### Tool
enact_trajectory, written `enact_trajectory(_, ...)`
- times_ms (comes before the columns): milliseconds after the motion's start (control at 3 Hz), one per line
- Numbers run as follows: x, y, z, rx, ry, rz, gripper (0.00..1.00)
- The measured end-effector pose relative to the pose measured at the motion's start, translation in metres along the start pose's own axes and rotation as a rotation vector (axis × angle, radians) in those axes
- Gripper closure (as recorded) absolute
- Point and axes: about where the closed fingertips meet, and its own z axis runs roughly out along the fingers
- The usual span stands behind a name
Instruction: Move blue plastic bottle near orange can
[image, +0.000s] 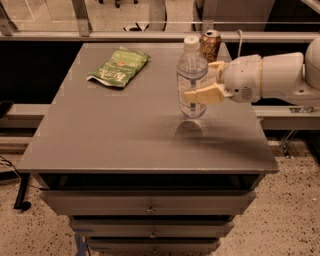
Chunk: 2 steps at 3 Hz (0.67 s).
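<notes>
Pincer (200, 80): over the right half of the counter (125, 140), reaching in from the right; closed around the blue plastic bottle at about mid-height
Fingers (205, 95): tan; one lies across the near side of the bottle, the other shows behind it on the far side
Arm (280, 75): white and rounded; runs level from the right edge of the view to the pincer
Blue plastic bottle (191, 70): upright in the pincer's grip; clear, with a white cap on top; its base seems just clear of the counter, with a dark shadow on the surface right below it
Orange can (210, 45): upright near the far right corner of the counter; just beyond the bottle and a little to its right; silver top showing; the gap between the two cannot be judged from this angle
Green snack bag (118, 67): flat on the far left part of the counter; well apart from bottle and can
Counter: grey and flat-topped; drawers (150, 202) with small knobs stacked beneath its front edge
Floor (285, 215): speckled, to either side of the drawers
</notes>
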Motion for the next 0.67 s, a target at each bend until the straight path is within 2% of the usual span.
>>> enact_trajectory(333,0.013,-0.029,-0.015,0.07,-0.022,0.021,1.0)
enact_trajectory(667,0.037,-0.079,-0.031,0.152,-0.049,0.039,1.0)
